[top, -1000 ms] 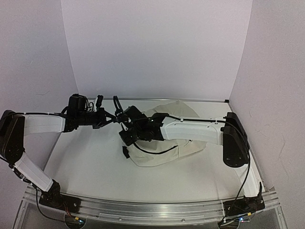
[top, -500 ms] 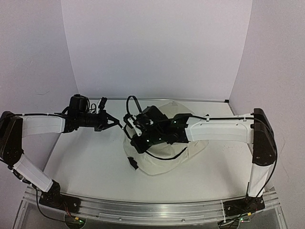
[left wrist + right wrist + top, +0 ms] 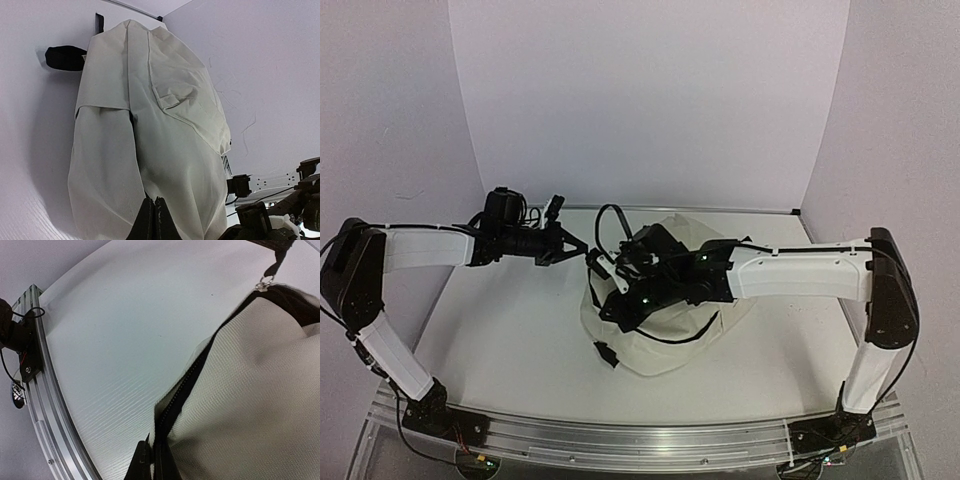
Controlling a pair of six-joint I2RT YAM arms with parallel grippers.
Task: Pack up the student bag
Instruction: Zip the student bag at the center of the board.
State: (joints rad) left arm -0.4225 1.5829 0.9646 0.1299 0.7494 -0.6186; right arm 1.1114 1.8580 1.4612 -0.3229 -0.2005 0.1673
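Student bag [image 3: 665,345] slumped at middle of table [image 3: 500,340], long axis from table's near edge toward its far right corner, zippered edge turned to table's left side. Right gripper [image 3: 153,460] closed tight, pinching fabric at that zipper edge. Left gripper [image 3: 153,217] closed too, above table's left half, tips against cream cloth; hold unclear.

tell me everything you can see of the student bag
The student bag is a large cream backpack of woven-looking fabric, with black straps, a black zipper with a metal pull, and a flapped pocket. It lies slumped and creased on the table, partly under the right arm, with a black strap loop sticking up. The right gripper is shut on its zipper edge. The left gripper is shut, apparently pinching its fabric.
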